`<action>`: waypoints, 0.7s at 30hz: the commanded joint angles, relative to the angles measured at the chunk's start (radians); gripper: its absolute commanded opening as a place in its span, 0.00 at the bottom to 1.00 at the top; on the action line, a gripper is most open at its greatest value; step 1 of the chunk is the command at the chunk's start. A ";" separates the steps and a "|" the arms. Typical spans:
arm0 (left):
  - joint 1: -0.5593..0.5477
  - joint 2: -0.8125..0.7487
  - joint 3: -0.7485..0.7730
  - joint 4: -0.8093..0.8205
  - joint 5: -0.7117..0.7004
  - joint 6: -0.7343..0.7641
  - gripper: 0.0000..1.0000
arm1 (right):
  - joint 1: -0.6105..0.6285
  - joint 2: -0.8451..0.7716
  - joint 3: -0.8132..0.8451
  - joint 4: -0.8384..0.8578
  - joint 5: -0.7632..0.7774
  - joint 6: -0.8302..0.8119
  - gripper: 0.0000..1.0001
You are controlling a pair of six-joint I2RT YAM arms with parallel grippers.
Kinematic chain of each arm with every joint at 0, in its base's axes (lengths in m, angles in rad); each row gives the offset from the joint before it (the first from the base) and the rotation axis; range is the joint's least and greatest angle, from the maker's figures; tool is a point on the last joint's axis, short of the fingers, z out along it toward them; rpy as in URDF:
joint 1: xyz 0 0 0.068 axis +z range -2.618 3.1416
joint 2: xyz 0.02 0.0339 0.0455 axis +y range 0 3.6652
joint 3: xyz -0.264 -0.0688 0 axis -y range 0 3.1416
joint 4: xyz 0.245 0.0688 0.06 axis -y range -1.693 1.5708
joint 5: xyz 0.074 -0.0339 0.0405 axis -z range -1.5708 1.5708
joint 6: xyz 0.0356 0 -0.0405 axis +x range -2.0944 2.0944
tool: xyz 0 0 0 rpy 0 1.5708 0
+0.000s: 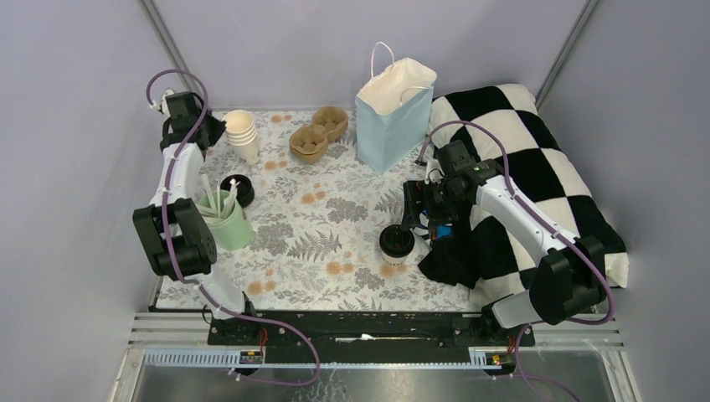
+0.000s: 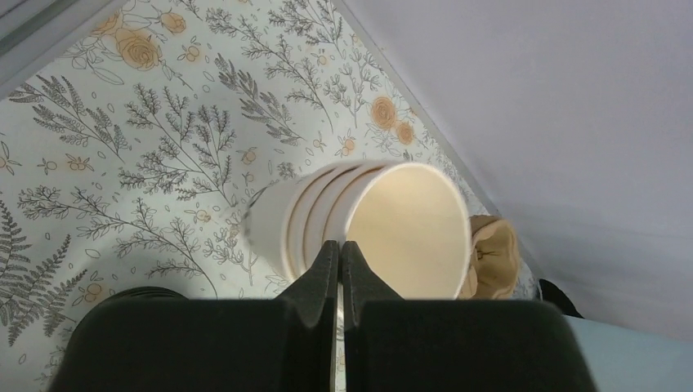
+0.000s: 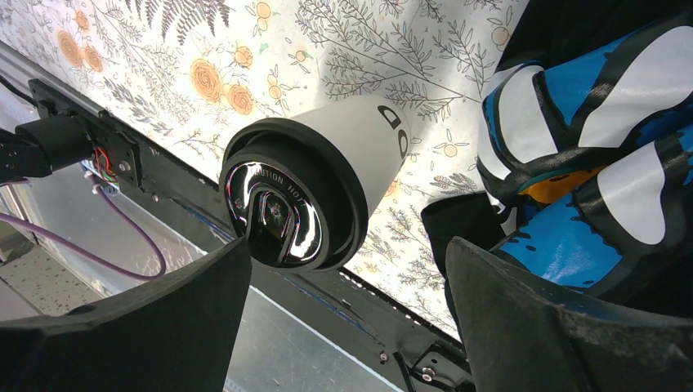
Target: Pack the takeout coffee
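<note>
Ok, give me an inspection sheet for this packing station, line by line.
Surface: floral tablecloth, lying flat.
Job's things: lidded cup upright, front right; stack of black lids at left, by the mint cup; blue bag upright, open.
Clutter: cup stack, cardboard carrier, mint cup holding sticks.
Tools: left tool shut, at the cup stack; right tool open, facing the lidded cup.
Cables: purple cables in loose loops.
Surroundings: grey walls; checkered cushion at right.

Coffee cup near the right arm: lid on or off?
On. A black lid caps the white cup in the right wrist view; the top view agrees.
</note>
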 commanded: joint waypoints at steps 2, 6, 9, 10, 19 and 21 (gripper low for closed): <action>-0.034 -0.055 -0.048 0.161 0.060 0.025 0.00 | 0.010 -0.003 0.021 -0.006 -0.012 -0.014 0.94; 0.020 -0.008 -0.074 0.139 0.185 -0.072 0.00 | 0.011 -0.006 0.003 0.010 -0.025 -0.009 0.94; -0.013 -0.019 -0.021 0.034 0.084 0.018 0.00 | 0.012 -0.007 0.020 -0.002 -0.007 -0.013 0.95; 0.020 0.003 -0.021 0.017 0.145 -0.011 0.00 | 0.011 -0.007 0.020 0.003 -0.005 -0.013 0.95; 0.043 -0.126 -0.206 0.303 0.372 -0.056 0.00 | 0.011 0.003 0.055 -0.009 0.019 -0.007 0.98; 0.021 -0.129 -0.179 0.218 0.326 -0.029 0.00 | 0.011 0.000 0.067 -0.011 0.024 -0.001 0.99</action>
